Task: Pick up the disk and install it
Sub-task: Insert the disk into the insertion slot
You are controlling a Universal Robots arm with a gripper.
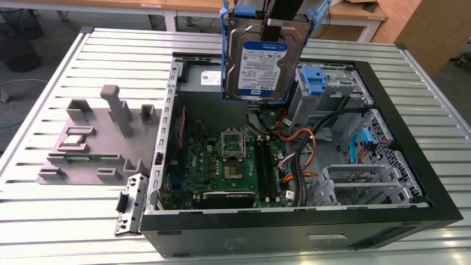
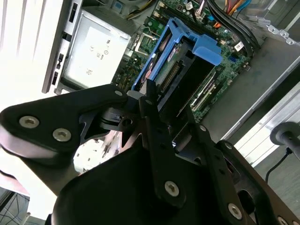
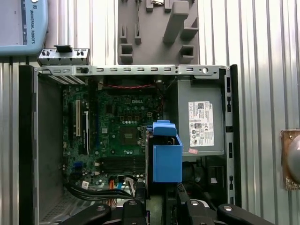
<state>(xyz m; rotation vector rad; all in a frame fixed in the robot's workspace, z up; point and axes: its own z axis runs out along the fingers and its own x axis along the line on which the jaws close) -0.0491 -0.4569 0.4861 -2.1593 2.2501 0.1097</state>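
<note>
Pinching the hard disk (image 1: 259,61) at its upper end with the gripper (image 1: 274,27), jaws pressed onto it, 1 finger lying across the top of the label face. Hanging on edge in the air above the open computer case (image 1: 294,229), clear of everything inside. Turned with the blue-and-white label toward the exterior view, flanked by 2 blue plastic rails along the long sides.

From the first wrist view, looking straight down past the gripper (image 3: 159,208) into the case (image 3: 131,70): hard disk (image 3: 166,157) edge-on over the middle of the case, just beside the grey power supply (image 3: 197,117) and over the edge of the green motherboard (image 3: 117,131).

From the second wrist view, looking along the gripper (image 2: 157,101): hard disk (image 2: 194,44) poised over the motherboard (image 2: 140,61), with the power supply (image 2: 98,47) to 1 side.

Inside the case, orange and black cables (image 1: 298,138) between the motherboard (image 1: 220,165) and the drive cage, plus a bare blue bracket (image 1: 312,80) at the cage's far end. Outside the case, on the exterior view's left, a grey parts fixture (image 1: 96,138) resting on the slatted table (image 1: 66,221).
</note>
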